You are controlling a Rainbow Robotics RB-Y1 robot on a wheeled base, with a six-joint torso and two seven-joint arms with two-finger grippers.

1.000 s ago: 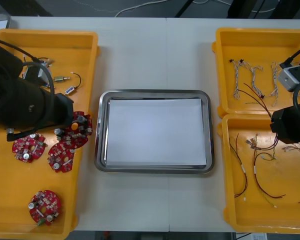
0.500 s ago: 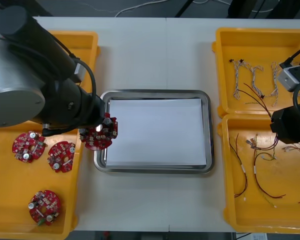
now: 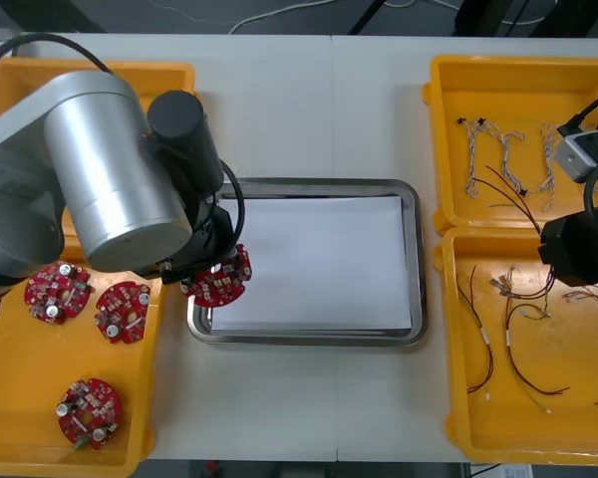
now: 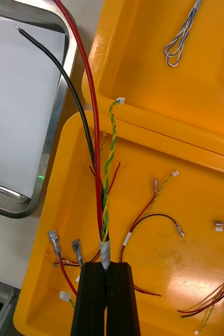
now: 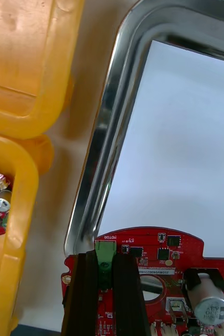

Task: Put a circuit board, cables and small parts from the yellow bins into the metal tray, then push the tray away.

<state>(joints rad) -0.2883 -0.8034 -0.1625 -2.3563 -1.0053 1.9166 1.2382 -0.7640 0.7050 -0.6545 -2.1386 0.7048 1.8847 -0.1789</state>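
The left gripper [image 5: 105, 261] pinches the round red circuit board [image 5: 164, 252] tight by its green block [image 5: 105, 247], at the left edge of the shiny metal tray [image 5: 98, 157]. The right gripper [image 4: 106, 268] squeezes red, black and yellow cables [image 4: 93, 131] over a yellow bin [image 4: 195, 220].

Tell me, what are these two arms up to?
The left gripper holds a round red circuit board over the metal tray, at its left edge, not yet set down. The right gripper is shut on a bunch of cables above a yellow bin on the right.
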